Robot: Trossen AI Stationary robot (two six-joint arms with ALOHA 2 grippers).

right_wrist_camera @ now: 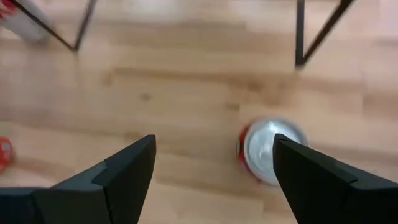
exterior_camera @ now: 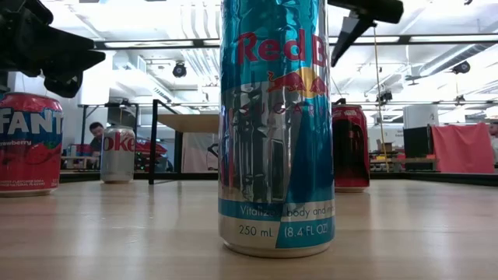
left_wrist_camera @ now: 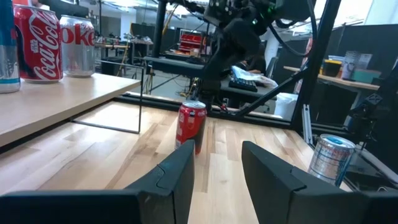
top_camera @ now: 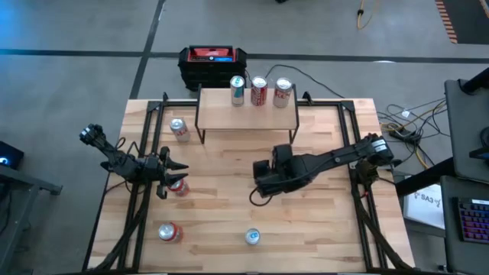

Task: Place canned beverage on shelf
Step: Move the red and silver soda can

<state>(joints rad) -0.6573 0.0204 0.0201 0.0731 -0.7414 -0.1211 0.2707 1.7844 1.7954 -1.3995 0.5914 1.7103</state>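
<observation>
The wooden table [top_camera: 229, 156] fills most of the high view, and the shelf [top_camera: 246, 116] stands at its far middle, with a black-and-red box [top_camera: 212, 65] on the floor just beyond it. Three upright cans stand in a row on the shelf's far edge: a blue-and-silver can [top_camera: 238, 89], a red cola can [top_camera: 259, 91] and a silver cola can [top_camera: 283, 92]. The right arm reaches in from the right. The right gripper [right_wrist_camera: 212, 143] points down in the middle of the table, fingers spread wide and holding nothing, above a red can [right_wrist_camera: 270, 152] standing near the shelf. The left gripper [top_camera: 172, 172] waits at the left with its fingers drawn in narrow and empty, just beside another red can [top_camera: 178, 186]. A Fanta can [top_camera: 170, 232] and a Red Bull can [top_camera: 253, 237] stand near the front edge, and a silver-and-red can [top_camera: 179, 128] stands left of the shelf.
</observation>
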